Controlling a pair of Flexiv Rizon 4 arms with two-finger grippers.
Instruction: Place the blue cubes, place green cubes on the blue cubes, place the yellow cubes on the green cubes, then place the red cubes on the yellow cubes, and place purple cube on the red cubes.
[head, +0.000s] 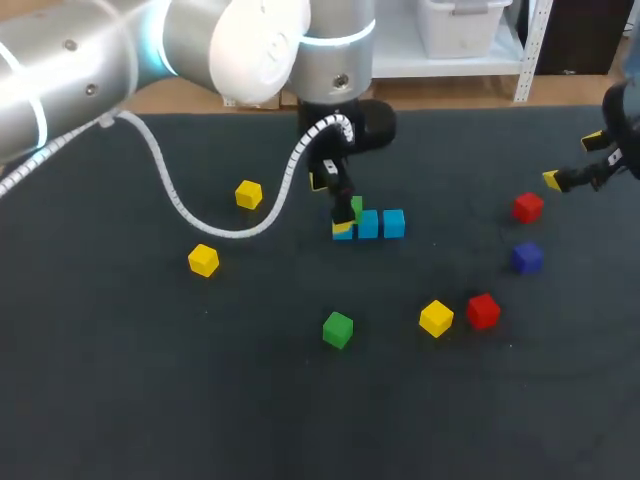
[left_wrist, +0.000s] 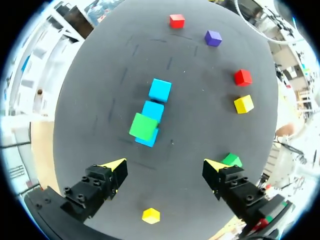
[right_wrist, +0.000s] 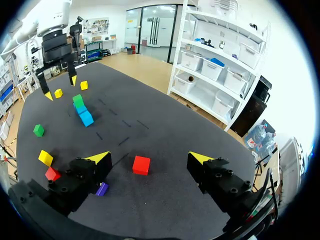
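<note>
Saw a small green cube (left_wrist: 143, 126) atop the row of blue cubes (left_wrist: 153, 110). Found left gripper (left_wrist: 165, 164) above that row and right gripper (right_wrist: 150, 157) well away, both spread wide, holding nothing.

You'll find no text, label, number or sign legible anywhere on the tabletop (head: 120, 400) or cubes.

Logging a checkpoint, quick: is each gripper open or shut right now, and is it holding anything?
Left gripper: open, empty, above the stacked green cube.
Right gripper: open, empty, a red cube ahead of it.
</note>
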